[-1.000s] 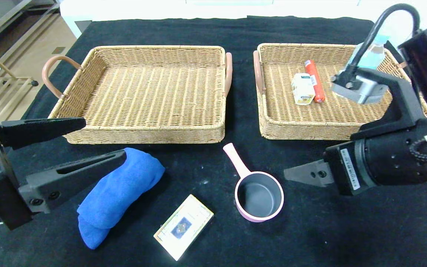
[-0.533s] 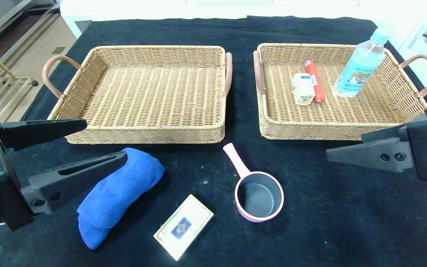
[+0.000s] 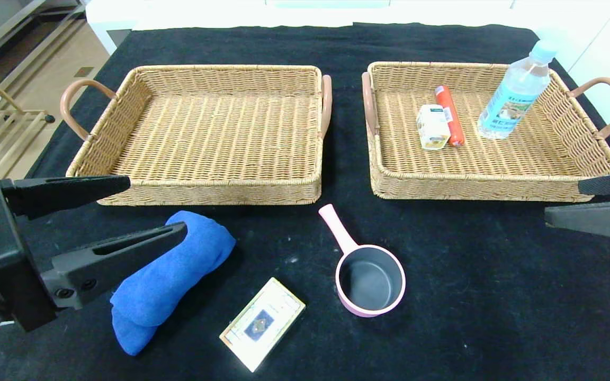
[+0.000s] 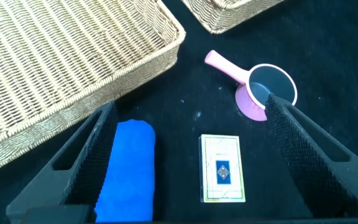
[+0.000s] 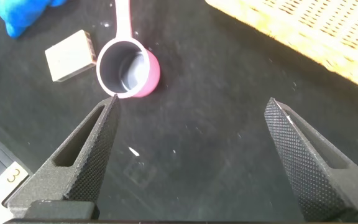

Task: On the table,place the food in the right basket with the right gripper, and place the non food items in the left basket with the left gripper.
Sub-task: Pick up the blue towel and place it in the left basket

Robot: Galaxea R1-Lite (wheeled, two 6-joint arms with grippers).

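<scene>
water bottle (image 3: 516, 90) is now left upright in the right basket (image 3: 384, 177); right gripper (image 3: 593, 203) is withdrawn, open and empty. non-food sorting seems next: open left gripper (image 3: 125, 209) is poised beside the blue towel (image 3: 178, 270).

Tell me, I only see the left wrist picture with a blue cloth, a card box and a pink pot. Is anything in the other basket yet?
Observer: Yes. In the head view the right basket holds a small carton, a red sausage and an upright water bottle.
Operator: Is the basket near me empty?
Observer: The left basket has nothing in it.
Operator: Where is the other claw?
Observer: The right gripper is open, above bare black cloth near the pink pot, holding nothing.
Operator: And my claw?
Observer: The left gripper is open, over the end of the blue cloth nearest the left basket.
</scene>
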